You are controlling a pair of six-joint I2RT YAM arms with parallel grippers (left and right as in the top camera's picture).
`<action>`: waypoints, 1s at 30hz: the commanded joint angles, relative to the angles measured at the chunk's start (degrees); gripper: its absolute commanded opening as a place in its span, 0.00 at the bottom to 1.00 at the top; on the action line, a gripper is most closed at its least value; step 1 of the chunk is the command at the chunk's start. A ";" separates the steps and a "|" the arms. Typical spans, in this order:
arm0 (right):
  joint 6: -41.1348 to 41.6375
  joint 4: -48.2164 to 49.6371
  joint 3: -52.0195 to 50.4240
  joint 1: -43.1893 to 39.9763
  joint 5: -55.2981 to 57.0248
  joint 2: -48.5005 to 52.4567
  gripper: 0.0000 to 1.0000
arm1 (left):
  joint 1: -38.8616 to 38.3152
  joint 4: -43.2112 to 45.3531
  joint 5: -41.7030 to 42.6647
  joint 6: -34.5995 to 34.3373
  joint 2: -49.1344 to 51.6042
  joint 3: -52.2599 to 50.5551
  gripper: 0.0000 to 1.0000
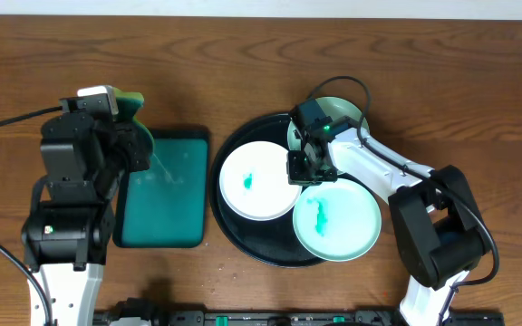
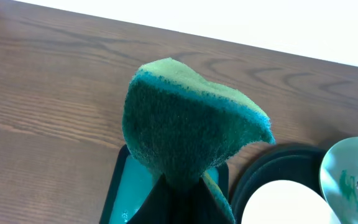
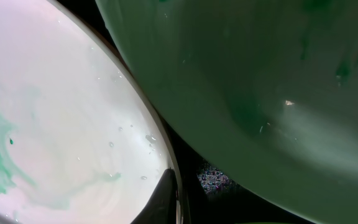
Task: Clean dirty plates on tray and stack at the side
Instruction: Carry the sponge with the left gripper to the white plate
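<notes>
The white plate [image 1: 252, 195] with a teal smear lies at the left in the black tray [image 1: 243, 246]. One mint green plate [image 1: 338, 222] with a smear lies at the front right. The other mint plate [image 1: 343, 113] sits at the back, partly hidden by my right arm. My right gripper [image 1: 303, 167] is at the white plate's right rim. In the right wrist view one finger [image 3: 178, 199] lies over the rim of the white plate [image 3: 55, 112], closed on it, with the mint plate [image 3: 260, 74] just beyond. My left gripper [image 2: 182, 182] is shut on a green sponge [image 2: 185, 118], held up [image 1: 132, 101].
A dark green rectangular sponge tray [image 1: 161, 226] with some water lies left of the black tray, under my left gripper; it also shows in the left wrist view [image 2: 132, 186]. The wall edge runs along the table's far side.
</notes>
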 commanded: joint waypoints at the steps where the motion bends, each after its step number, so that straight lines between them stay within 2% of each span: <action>1: -0.85 -0.70 -1.29 -1.86 8.33 2.19 0.01 | -0.02 -1.11 -0.74 -2.51 2.23 0.35 0.07; 9: -0.66 -0.70 -1.29 -1.86 8.31 2.19 0.01 | -0.02 -9.55 -0.66 -10.80 18.84 0.26 0.07; 16: -0.66 -0.90 -1.29 -1.81 8.31 2.19 0.01 | -0.02 -14.27 4.57 -12.09 30.86 0.26 0.07; 21: -0.66 -0.90 -1.29 -1.81 8.31 2.19 0.01 | -0.02 -15.43 4.90 -11.78 32.24 0.35 0.07; 26: -0.66 -0.90 -1.29 -1.81 8.31 2.19 0.01 | -0.37 -16.09 11.06 -9.20 30.27 2.21 0.07; 30: -0.63 -0.90 -1.29 -1.81 8.31 2.19 0.01 | -3.72 -16.33 12.41 -9.07 28.13 3.80 0.07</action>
